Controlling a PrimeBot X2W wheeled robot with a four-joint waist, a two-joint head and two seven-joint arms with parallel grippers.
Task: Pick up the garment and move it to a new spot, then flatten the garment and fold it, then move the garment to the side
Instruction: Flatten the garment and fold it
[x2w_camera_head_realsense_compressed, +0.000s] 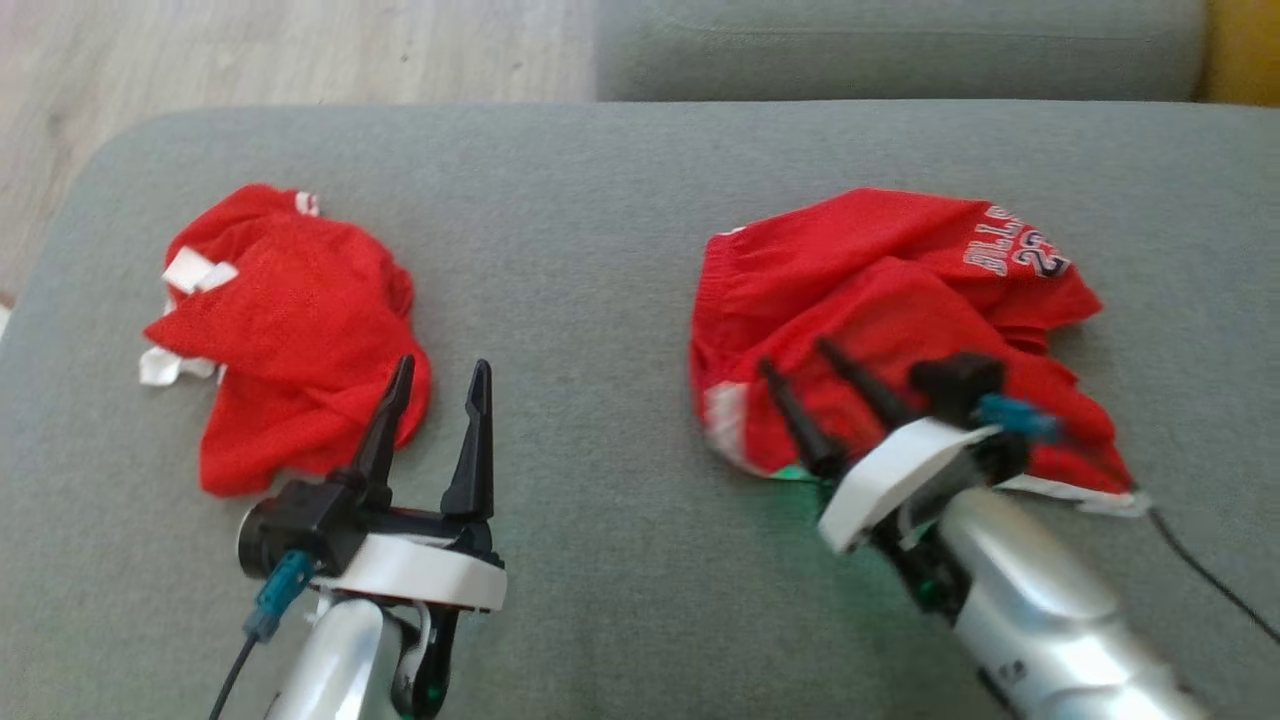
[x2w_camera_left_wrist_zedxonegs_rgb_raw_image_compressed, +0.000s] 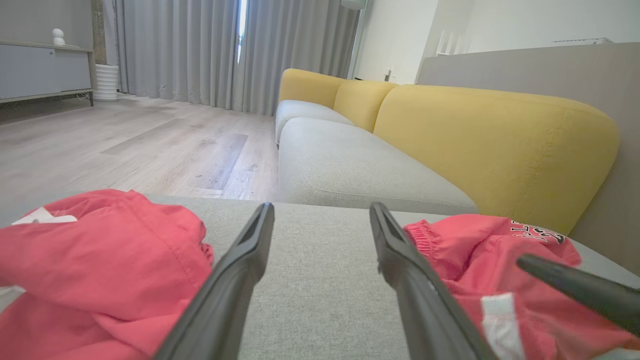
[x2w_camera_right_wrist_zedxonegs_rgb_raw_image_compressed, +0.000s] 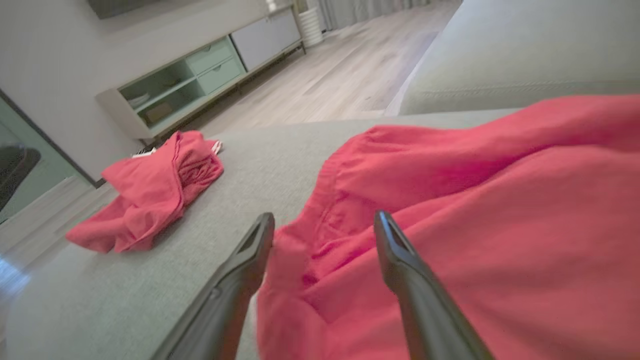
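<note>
Red crumpled mesh garment with white lettering (x2w_camera_head_realsense_compressed: 880, 270) lies on the grey fabric cushion (x2w_camera_head_realsense_compressed: 580, 250) beneath the right gripper (x2w_camera_head_realsense_compressed: 795, 355), spread wide and empty. The left gripper (x2w_camera_head_realsense_compressed: 443, 365), likewise wide and empty, hovers beside a second crumpled red garment (x2w_camera_head_realsense_compressed: 290, 310). Pinching several folds at once could bunch it further.

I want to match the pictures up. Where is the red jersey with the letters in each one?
Head view: red jersey, right of middle.
Left wrist view: jersey, lower right.
Right wrist view: jersey, right half, close up.
Shared landmark: the other red garment, always on its left.
</note>
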